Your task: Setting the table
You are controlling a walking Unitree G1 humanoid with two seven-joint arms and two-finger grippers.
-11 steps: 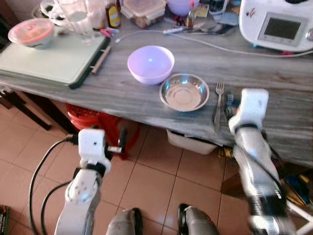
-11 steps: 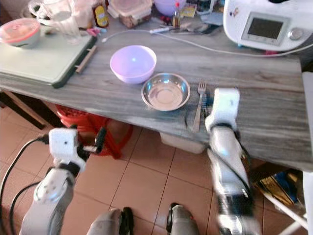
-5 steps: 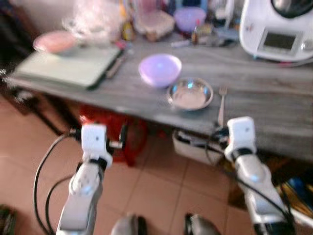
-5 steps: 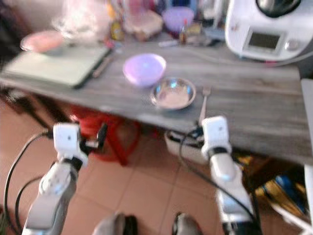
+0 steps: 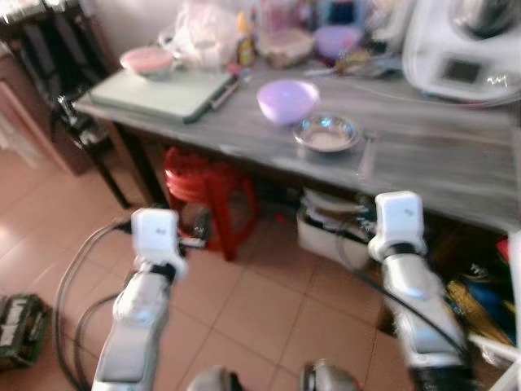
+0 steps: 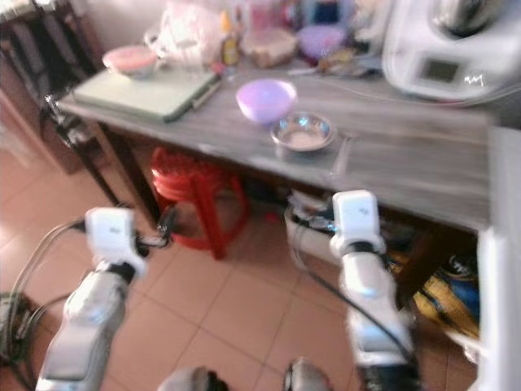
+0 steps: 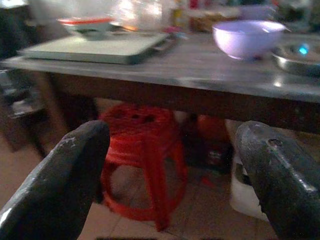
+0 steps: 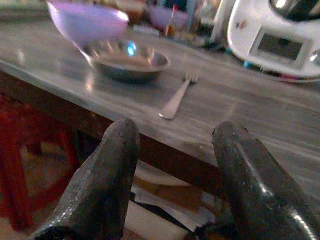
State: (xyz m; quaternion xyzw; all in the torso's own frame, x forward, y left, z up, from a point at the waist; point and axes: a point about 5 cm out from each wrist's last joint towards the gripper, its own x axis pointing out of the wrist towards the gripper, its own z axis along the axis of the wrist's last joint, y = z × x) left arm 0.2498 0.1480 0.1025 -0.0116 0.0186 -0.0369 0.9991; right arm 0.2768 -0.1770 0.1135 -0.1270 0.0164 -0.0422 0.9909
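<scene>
The fork (image 8: 178,97) lies near the table's (image 5: 456,175) front edge, just beside the steel bowl (image 8: 125,60), handle toward the released right end effector (image 8: 172,190) (the nearer one). Left end effector (image 7: 175,190) gapes empty below the edge.

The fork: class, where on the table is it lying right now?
In the right wrist view the fork lies flat on the grey wooden table near its front edge, just to the robot's right of the steel bowl, with the purple bowl beyond.
</scene>
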